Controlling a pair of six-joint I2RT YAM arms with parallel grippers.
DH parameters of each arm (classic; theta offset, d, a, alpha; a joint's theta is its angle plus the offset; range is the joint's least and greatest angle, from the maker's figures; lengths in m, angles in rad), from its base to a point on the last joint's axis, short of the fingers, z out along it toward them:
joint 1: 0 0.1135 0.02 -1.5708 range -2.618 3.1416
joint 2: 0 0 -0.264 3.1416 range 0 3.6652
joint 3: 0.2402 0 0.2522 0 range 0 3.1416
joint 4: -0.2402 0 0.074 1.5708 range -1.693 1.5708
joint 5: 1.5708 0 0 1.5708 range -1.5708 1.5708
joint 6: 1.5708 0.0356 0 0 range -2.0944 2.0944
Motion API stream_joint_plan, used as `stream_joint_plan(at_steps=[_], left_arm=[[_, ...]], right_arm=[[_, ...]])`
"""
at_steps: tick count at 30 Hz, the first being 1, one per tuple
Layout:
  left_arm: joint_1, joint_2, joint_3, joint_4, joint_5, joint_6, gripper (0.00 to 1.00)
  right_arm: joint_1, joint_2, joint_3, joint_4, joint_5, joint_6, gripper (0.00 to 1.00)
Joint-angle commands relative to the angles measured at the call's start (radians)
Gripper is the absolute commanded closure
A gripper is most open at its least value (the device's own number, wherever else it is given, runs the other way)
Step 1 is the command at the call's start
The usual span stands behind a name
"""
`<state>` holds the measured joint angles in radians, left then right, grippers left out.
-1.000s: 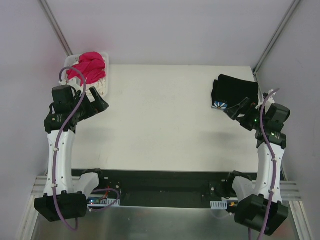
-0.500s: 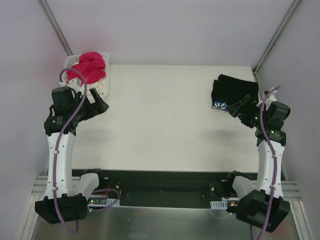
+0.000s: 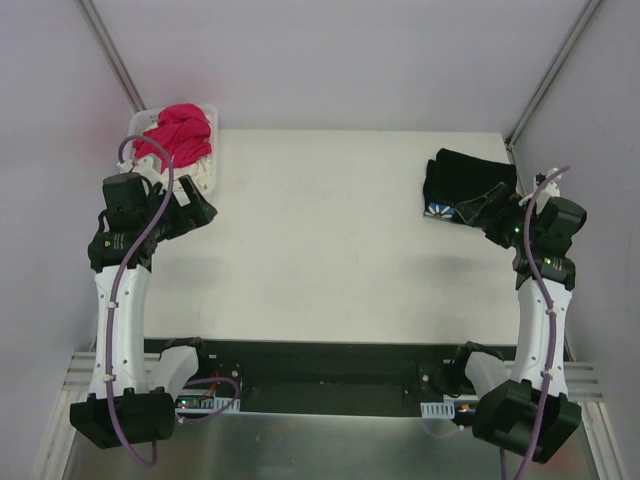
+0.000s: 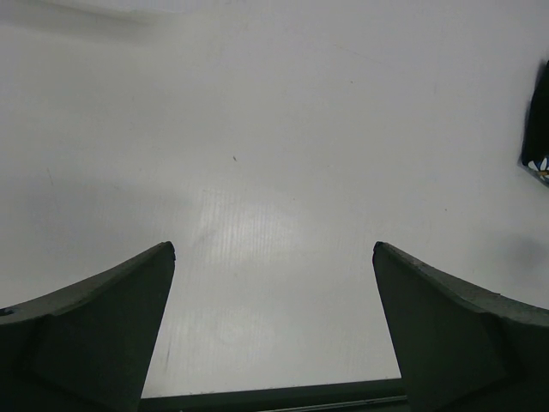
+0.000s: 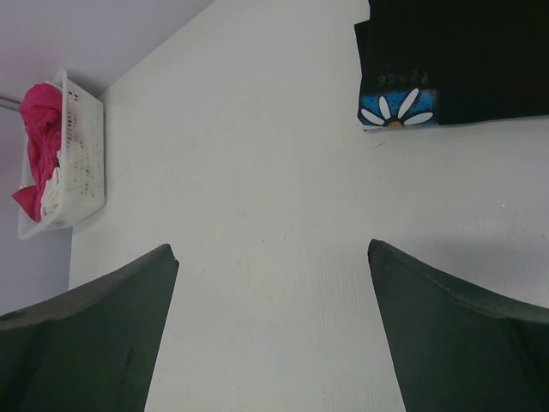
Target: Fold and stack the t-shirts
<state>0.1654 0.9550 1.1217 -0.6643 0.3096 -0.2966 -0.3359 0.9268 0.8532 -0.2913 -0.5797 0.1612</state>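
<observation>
Top external view takes in the white table (image 3: 330,230) first, then the white basket (image 3: 212,172) at its far left corner. The black t-shirt (image 3: 470,178) lies folded at the far right. The magenta-pink t-shirt (image 3: 178,132) is heaped over the basket's rim, with a cream t-shirt (image 5: 51,193) tucked beneath it. The left gripper (image 4: 273,249) hangs just beside the basket. The right gripper (image 5: 270,249) hangs near the black tee's small daisy print (image 5: 397,107). Both claws stand wide apart, holding nothing. I'd reckon the pink cloth is light, limp and bunched. It wants pinching at a raised fold on top and lifting free of the basket before spreading.
</observation>
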Motion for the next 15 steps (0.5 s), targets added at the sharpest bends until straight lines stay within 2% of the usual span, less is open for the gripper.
stream_joint_plan(at_steps=[1, 15], left_arm=[[0.006, -0.013, 0.050, 0.034, -0.009, 0.019, 0.01], [0.006, -0.002, 0.061, 0.034, -0.004, 0.014, 0.01]], right_arm=[[0.005, 0.014, 0.081, 0.052, -0.019, 0.012, 0.04], [0.031, 0.041, 0.121, 0.026, -0.020, -0.022, 0.04]])
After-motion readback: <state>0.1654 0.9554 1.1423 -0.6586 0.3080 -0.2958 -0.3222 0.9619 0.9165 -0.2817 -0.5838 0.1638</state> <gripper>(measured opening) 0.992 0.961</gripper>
